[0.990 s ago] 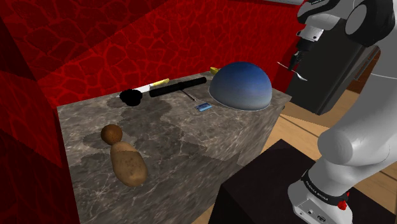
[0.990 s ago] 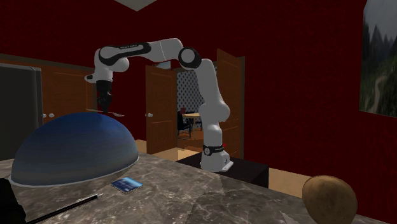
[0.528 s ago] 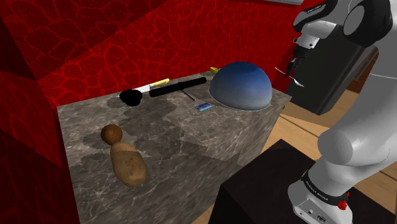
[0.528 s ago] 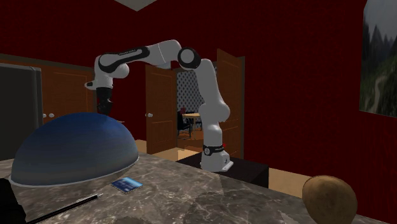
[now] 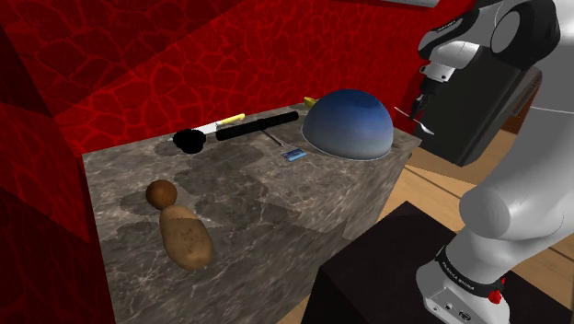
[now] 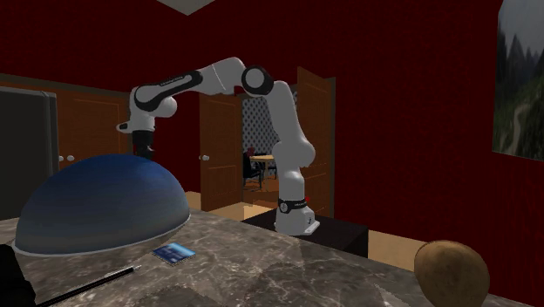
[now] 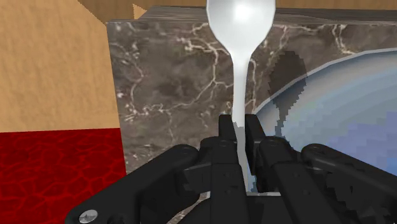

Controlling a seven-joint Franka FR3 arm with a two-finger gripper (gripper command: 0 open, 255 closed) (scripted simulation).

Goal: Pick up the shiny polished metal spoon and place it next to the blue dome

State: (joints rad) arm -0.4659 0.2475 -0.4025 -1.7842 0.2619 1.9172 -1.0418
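Currently the pale spoon is clamped by its handle in the gripper, above the counter corner beside the blue dome. Lowering onto bare stone, then release, is called for.

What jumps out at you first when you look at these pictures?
The big blue dome grabs the eye first, sitting at the corner of the dark marbled counter nearest the arm, against bright red cracked-pattern walls. Just beside the dome, up in the air, the black fingers clasp a pale shiny spoon.
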